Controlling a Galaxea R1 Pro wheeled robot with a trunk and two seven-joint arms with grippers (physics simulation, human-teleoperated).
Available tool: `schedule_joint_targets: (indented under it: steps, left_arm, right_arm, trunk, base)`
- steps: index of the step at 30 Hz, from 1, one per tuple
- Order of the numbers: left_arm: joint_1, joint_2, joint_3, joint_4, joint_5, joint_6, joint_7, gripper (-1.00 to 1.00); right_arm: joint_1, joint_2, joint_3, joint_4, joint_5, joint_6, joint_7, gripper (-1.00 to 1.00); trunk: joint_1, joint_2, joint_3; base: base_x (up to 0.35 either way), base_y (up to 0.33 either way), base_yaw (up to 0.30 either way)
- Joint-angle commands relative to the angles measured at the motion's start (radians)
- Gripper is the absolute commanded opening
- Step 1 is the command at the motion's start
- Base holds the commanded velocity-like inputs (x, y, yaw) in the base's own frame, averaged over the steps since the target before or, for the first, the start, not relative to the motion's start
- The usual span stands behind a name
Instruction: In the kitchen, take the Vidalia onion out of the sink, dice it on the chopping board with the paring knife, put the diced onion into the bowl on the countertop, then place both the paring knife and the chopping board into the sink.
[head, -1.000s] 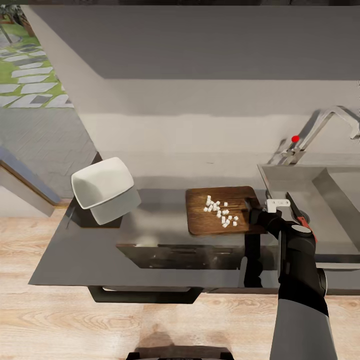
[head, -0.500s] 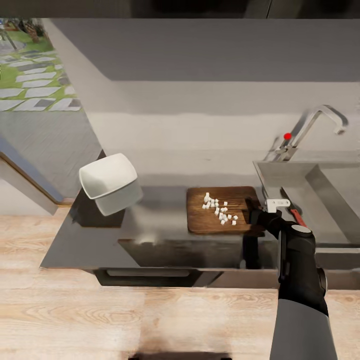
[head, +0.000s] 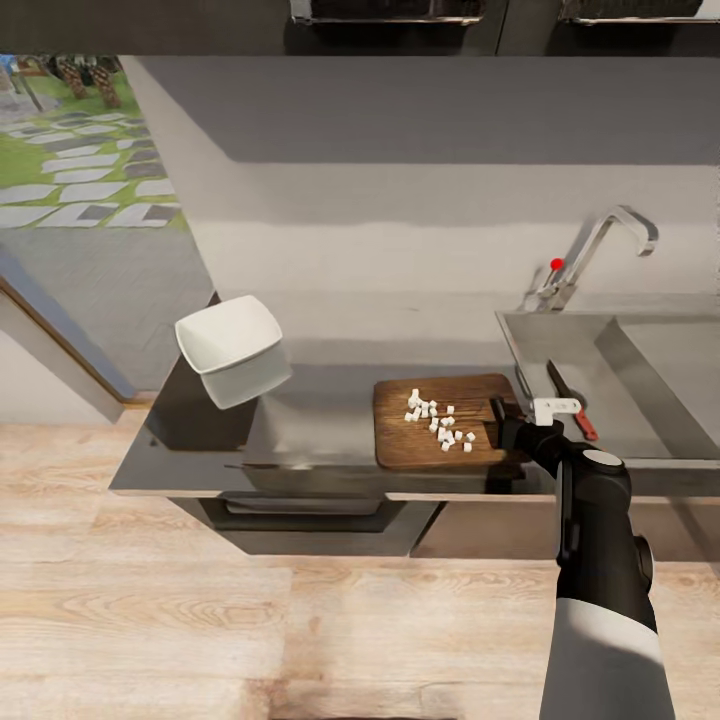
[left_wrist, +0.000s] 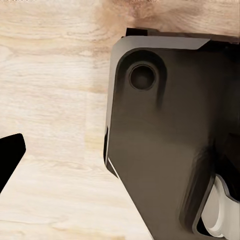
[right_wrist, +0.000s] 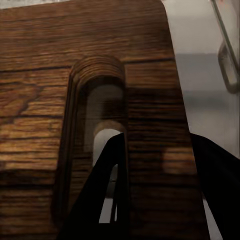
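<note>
One chopping board (head: 440, 433) is held up over the grey tabletop (head: 320, 425), just left of the sink (head: 620, 380). On it sits a loose scatter of small white onion dice (head: 436, 418), roughly twenty pieces; the exact count is hard to make out. The board's handle slot is at its right end, and the right gripper (head: 505, 425) is there: in the right wrist view one dark finger (right_wrist: 112, 195) reaches into the oval slot of the board (right_wrist: 75, 75) while the other lies past the board's outer edge, so the jaws are pinching the strip of wood between slot and edge.

One paring knife (head: 570, 399), red-handled with a dark blade, lies in the sink's basin, right of the board and apart from it. One chrome tap (head: 595, 250) with a red dot stands at the far side of the basin.

One white bowl (head: 232, 348) rests at the left end of the tabletop, well apart from the board.

In the left wrist view a dark fingertip of the left gripper (left_wrist: 10, 155) shows over wooden floor (left_wrist: 50, 100); whether those jaws are spread or pressed together cannot be told.
</note>
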Motion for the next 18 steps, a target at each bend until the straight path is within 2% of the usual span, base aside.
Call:
schedule_joint_targets:
  steps: [1,10,18]
  left_arm:
    - [0.0,0.001,-0.009,-0.001,0.009,0.001,0.006,1.0]
    - [0.0,0.002,-0.008,-0.002,0.009,0.001,0.006,1.0]
    - [0.0,0.003,-0.008,-0.003,0.009,0.001,0.006,1.0]
  right_arm:
    - [-0.001,0.001,-0.002,-0.002,0.01,0.002,0.01,-1.0]
    - [-0.001,0.001,-0.004,-0.002,0.014,0.015,0.008,-1.0]
    - [-0.001,0.001,-0.004,-0.002,0.015,0.016,0.008,-1.0]
  trunk:
    - [0.001,-0.002,0.0]
    - [0.001,-0.002,0.014]
    - [0.001,-0.002,0.027]
  base:
    - [-0.003,0.0,0.0]
    - [0.0,0.002,0.0]
    - [0.0,0.207,0.0]
